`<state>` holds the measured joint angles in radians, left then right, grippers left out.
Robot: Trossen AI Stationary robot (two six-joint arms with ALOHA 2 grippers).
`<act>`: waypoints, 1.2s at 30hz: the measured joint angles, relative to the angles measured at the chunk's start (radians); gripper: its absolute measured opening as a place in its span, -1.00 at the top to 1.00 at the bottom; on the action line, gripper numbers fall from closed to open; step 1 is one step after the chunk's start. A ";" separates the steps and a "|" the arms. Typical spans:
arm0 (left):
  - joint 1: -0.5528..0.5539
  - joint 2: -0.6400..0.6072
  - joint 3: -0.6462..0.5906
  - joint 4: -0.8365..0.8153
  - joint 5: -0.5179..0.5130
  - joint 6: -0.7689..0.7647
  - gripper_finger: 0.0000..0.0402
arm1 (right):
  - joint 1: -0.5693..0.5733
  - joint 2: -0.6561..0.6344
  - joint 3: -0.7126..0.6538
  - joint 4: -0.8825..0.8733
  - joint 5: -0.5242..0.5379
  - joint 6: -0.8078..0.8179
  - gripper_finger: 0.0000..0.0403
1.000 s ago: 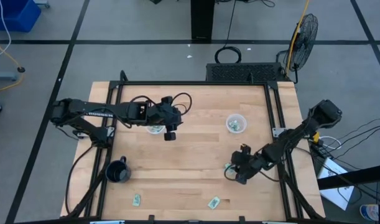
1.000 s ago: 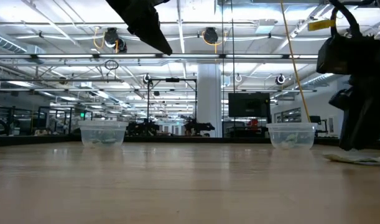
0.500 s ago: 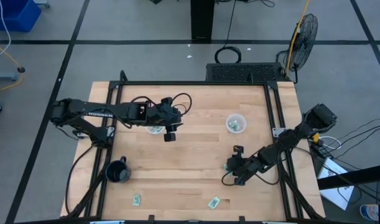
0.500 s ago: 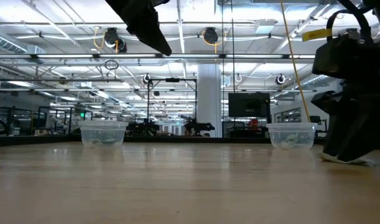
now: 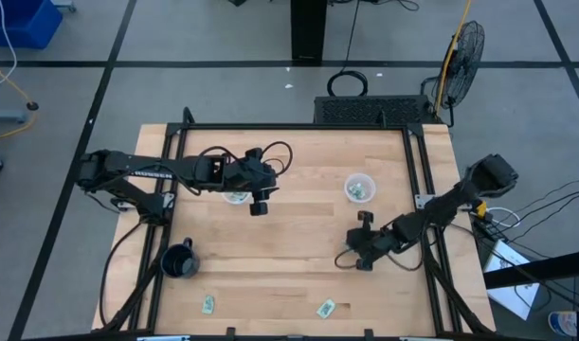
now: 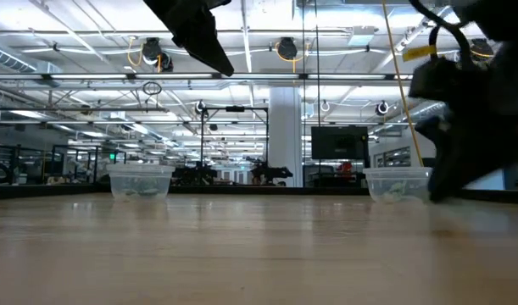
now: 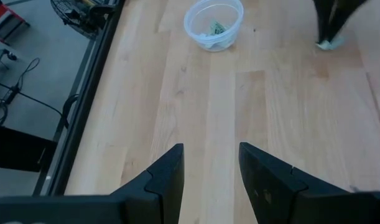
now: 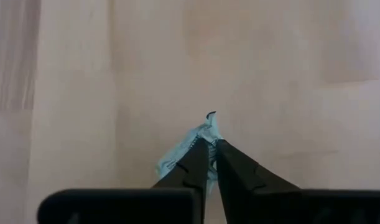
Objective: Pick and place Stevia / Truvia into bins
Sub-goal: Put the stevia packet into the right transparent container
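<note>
High view: the right gripper [image 5: 350,258] is seen low over the table's right front; the left gripper [image 5: 259,205] is held beside the left cup [image 5: 236,196]. Right wrist view: a Stevia packet [image 8: 180,155] is pinched between closed fingers [image 8: 199,163], still on the wood. Left wrist view: the fingers [image 7: 168,176] are parted, nothing held.

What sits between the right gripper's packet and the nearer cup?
Nothing visible. The right gripper is shut on a packet, and only bare table lies between it and the cup. The left gripper waits by the other cup.
</note>
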<state>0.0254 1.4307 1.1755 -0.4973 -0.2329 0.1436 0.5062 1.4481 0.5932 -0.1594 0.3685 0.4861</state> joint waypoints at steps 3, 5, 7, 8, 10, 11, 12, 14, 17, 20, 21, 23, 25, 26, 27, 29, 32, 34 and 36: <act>0.000 0.000 0.000 0.000 0.000 0.003 0.21 | -0.041 -0.114 0.004 -0.104 0.052 -0.027 0.92; 0.000 0.000 0.000 0.000 0.000 0.003 0.21 | -0.074 -0.204 0.003 -0.224 0.133 -0.028 0.94; 0.000 0.000 0.000 0.000 -0.001 0.004 0.21 | -0.111 -0.290 0.002 -0.315 0.266 -0.030 0.97; 0.000 0.000 0.000 0.000 -0.001 0.005 0.21 | -0.131 -0.334 0.002 -0.342 0.341 -0.035 0.98; 0.000 0.000 0.000 0.000 -0.002 0.008 0.21 | -0.177 -0.420 0.003 -0.382 0.467 -0.053 0.97; 0.000 0.000 0.000 0.000 -0.003 0.008 0.21 | -0.206 -0.455 0.003 -0.401 0.500 -0.070 0.97; 0.000 0.000 0.000 0.000 -0.003 0.008 0.21 | -0.240 -0.487 0.003 -0.415 0.510 -0.087 0.97; 0.000 0.000 0.000 0.000 -0.002 0.007 0.21 | -0.316 -0.534 0.003 -0.421 0.494 -0.114 0.97; 0.000 0.000 0.000 0.000 -0.002 0.005 0.21 | -0.437 -0.557 0.003 -0.390 0.358 -0.131 0.97; 0.000 0.000 0.000 0.000 -0.002 0.003 0.21 | -0.533 -0.528 0.003 -0.356 0.196 -0.171 0.97; 0.000 0.000 0.000 0.000 -0.002 0.000 0.21 | -0.558 -0.512 0.003 -0.349 0.157 -0.187 0.97; 0.000 0.000 0.000 0.000 -0.002 -0.006 0.21 | -0.600 -0.471 0.003 -0.348 0.107 -0.214 0.97; 0.000 0.000 0.000 0.000 -0.002 -0.021 0.21 | -0.634 -0.429 0.003 -0.347 0.083 -0.222 0.97; -0.001 0.000 0.000 0.000 -0.001 -0.025 0.21 | -0.648 -0.411 0.003 -0.346 0.061 -0.225 0.97; -0.002 0.000 0.000 0.000 -0.001 -0.027 0.21 | -0.661 -0.392 0.003 -0.342 0.043 -0.235 0.97; -0.002 0.000 0.000 0.000 -0.001 -0.025 0.21 | -0.677 -0.360 0.003 -0.320 0.021 -0.247 0.94; -0.002 0.000 0.000 0.000 -0.001 -0.023 0.21 | -0.693 -0.322 0.003 -0.302 0.021 -0.252 0.85; -0.002 0.000 0.000 0.000 -0.001 -0.027 0.21 | -0.699 -0.304 0.003 -0.301 0.021 -0.252 0.78; -0.002 0.000 0.000 0.000 -0.001 -0.026 0.21 | -0.703 -0.291 0.003 -0.301 0.019 -0.252 0.70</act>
<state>0.0238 1.4310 1.1755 -0.4969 -0.2337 0.1172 -0.1966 1.1576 0.5964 -0.4599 0.3874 0.2340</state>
